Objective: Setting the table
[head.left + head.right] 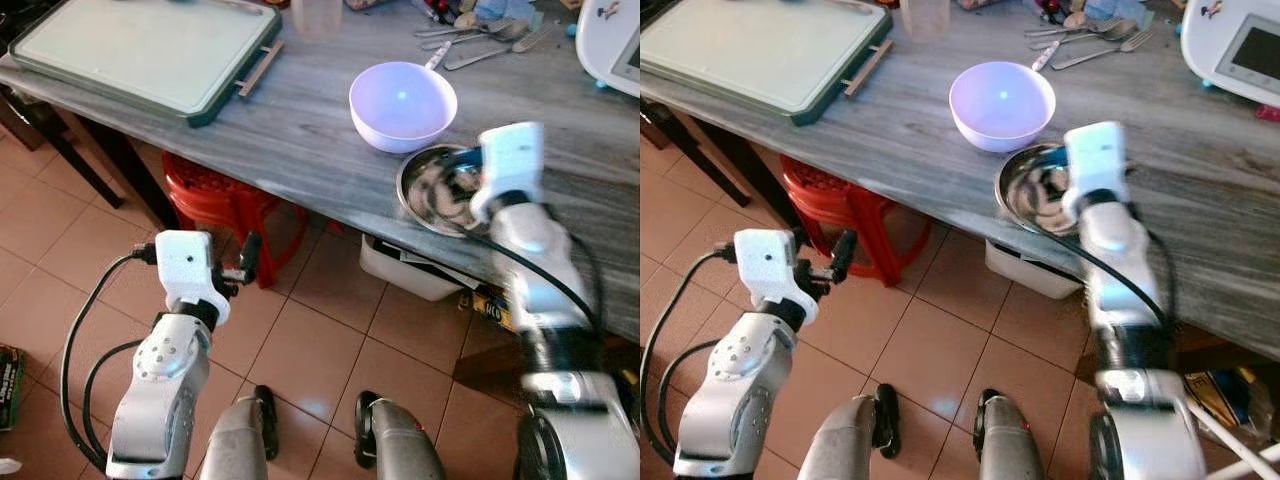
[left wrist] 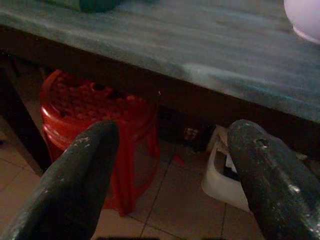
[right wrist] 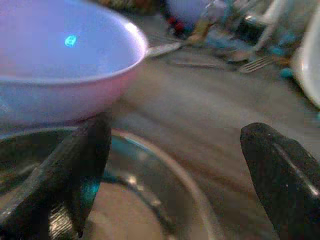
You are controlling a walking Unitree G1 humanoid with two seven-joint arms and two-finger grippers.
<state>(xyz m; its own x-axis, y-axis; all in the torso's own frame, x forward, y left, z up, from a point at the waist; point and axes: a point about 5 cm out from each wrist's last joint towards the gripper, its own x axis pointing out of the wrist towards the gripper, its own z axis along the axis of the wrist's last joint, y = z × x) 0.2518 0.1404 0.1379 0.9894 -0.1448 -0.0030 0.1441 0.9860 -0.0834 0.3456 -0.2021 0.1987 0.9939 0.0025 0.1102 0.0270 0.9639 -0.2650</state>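
The right claw (image 3: 175, 170) hangs wide over the steel bowl (image 1: 432, 190) at the desk's (image 1: 300, 130) near edge. Next it must close on the rim. The left claw (image 2: 170, 175) idles wide.

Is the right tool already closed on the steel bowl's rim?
No. In the right wrist view the right tool is open, its fingers apart over the steel bowl.

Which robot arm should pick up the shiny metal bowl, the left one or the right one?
Probably the right. The right gripper is open right over the metal bowl at the table edge. The left gripper is open too, but just off the table's near edge near the red stool.
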